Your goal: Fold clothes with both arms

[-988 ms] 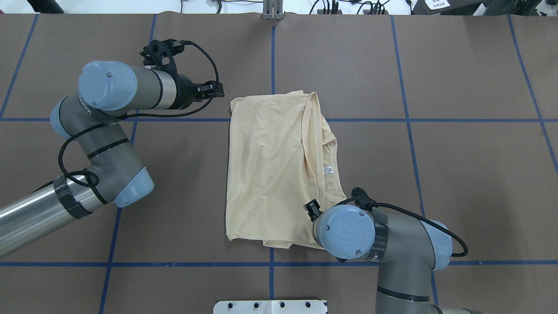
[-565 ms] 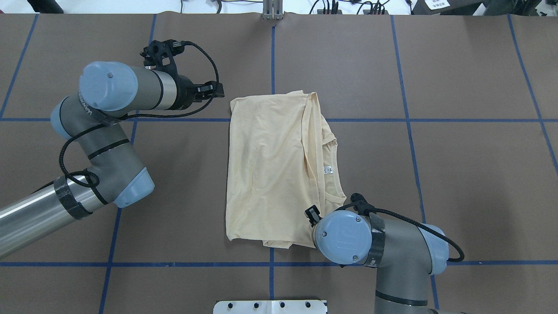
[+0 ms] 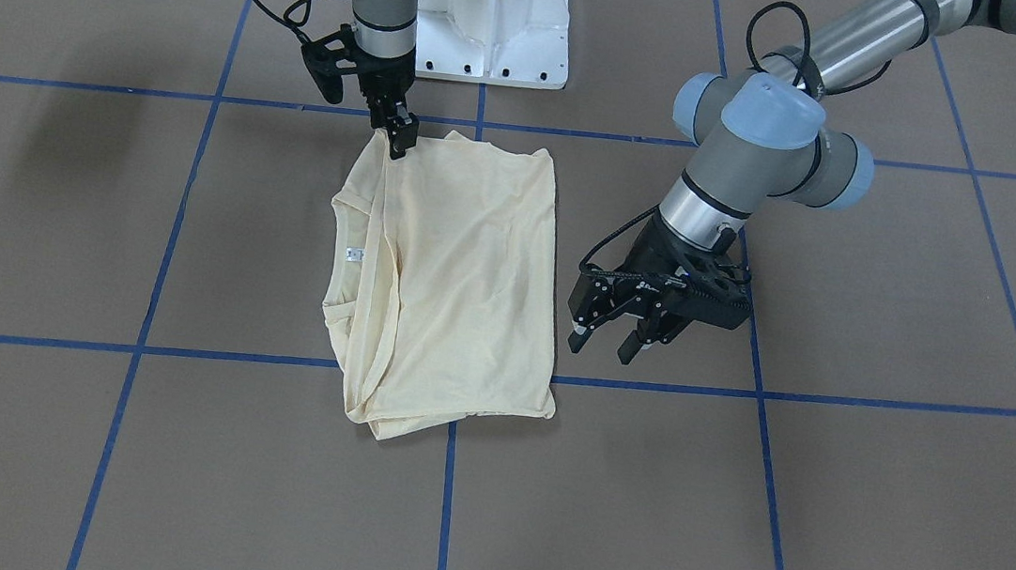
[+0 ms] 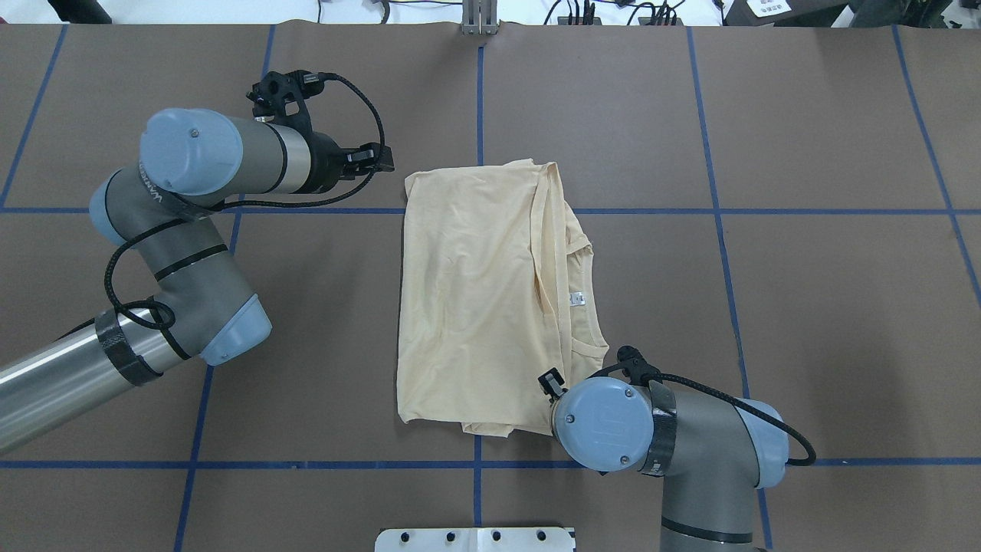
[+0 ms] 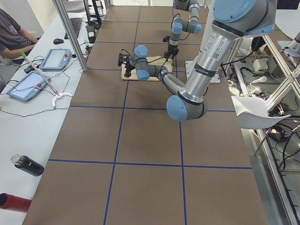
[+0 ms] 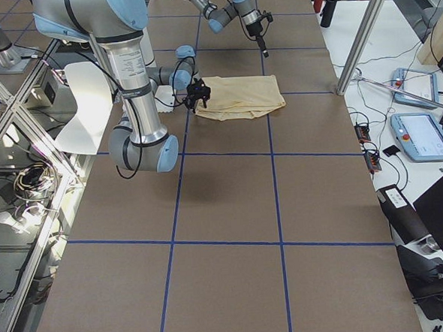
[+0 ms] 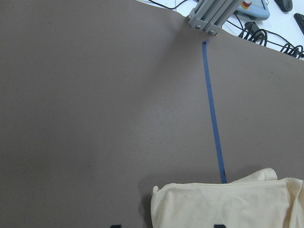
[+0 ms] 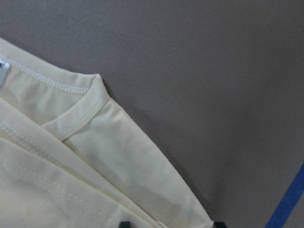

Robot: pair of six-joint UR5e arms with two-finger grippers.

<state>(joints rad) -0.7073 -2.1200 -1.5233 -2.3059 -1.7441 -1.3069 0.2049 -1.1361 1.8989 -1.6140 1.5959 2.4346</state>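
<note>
T-shirt (image 4: 475,307): folded mid-table, long axis running away from the robot. Your right gripper (image 3: 400,143), seemingly parted, straddles its near corner. Your left gripper (image 3: 603,342), fingers spread, hovers just beside its left edge.

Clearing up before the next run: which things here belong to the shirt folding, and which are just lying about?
Job: shirt, left gripper, right gripper.
Lying about: far tablet, near tablet, mouse, black bottle.
</note>
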